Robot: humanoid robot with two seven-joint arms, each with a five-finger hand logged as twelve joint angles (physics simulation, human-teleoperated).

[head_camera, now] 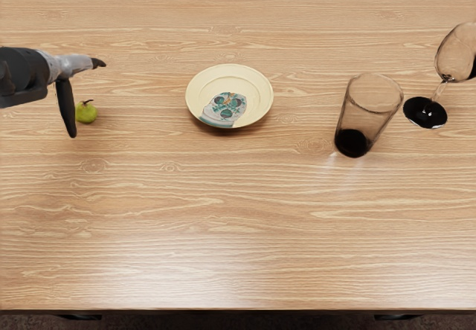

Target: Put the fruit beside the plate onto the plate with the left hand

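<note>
Step in hand, as I read it: reach and grasp, nothing lifted yet. Left hand [68,71] is at the table's [238,226] left edge, arm coming in from the left; it's spread w/ one digit pointing right and one long dark finger [67,108] hanging down, holding nothing. The pear [86,112], small and green, sits upright on the wood just right of that hanging finger; can't tell if they touch. It's well left of the plate [229,95], which is mid-table toward the far side, pale yellow w/ a painted pattern and nothing on it. To do this well: get the hand over the pear, close around its body from both sides rather than nudging it w/ one finger, since a round fruit will likely roll off. Then lift clear and carry right, setting it down inside the rim. Path btwn pear and plate is bare wood, so no obstacle. A tall glass [367,114] and a tilted wine glass [446,70] stand far right, beyond the plate, out of the way. Right arm not seen.
</note>
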